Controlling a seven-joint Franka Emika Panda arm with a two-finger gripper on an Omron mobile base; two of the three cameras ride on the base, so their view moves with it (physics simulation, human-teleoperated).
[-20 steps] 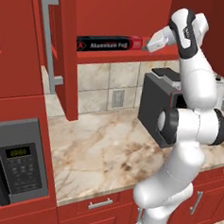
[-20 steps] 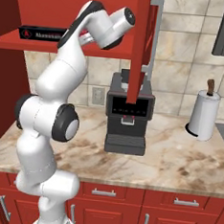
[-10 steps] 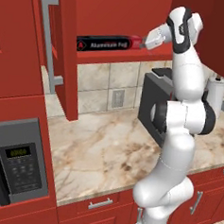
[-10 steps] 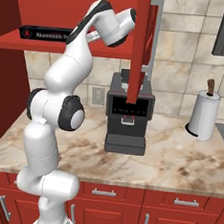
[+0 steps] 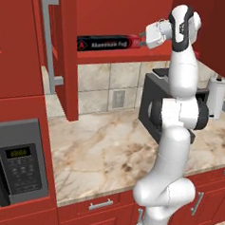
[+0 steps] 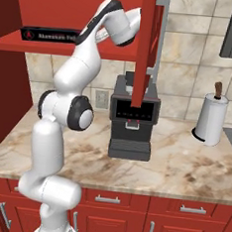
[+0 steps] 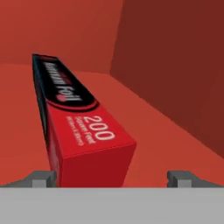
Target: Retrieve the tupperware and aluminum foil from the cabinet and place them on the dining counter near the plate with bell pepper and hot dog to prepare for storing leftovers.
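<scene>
The aluminum foil (image 5: pixel 106 44) is a long black box with one red end, lying on the red shelf (image 5: pixel 123 57) of the open wall cabinet. My gripper (image 5: pixel 141 40) is at the box's right end, inside the cabinet. In the hand view the box (image 7: pixel 74 118) runs away from me. Its red near end sits between my open fingers (image 7: pixel 41 178), closer to the left one, and neither finger touches it. From the right base view the box (image 6: pixel 48 34) shows at the upper left, with my arm reaching to it. The tupperware, dining counter and plate are out of view.
The cabinet door (image 5: pixel 61 49) with its silver bar handle (image 5: pixel 47 33) stands open left of the shelf. A black coffee machine (image 6: pixel 133 117) and a paper towel roll (image 6: pixel 210 119) stand on the marble worktop (image 5: pixel 102 151). A microwave (image 5: pixel 15 169) sits at lower left.
The arm has straightened upward and the gripper has moved a little left, closer to the foil box's right end. The fingers stay open.
</scene>
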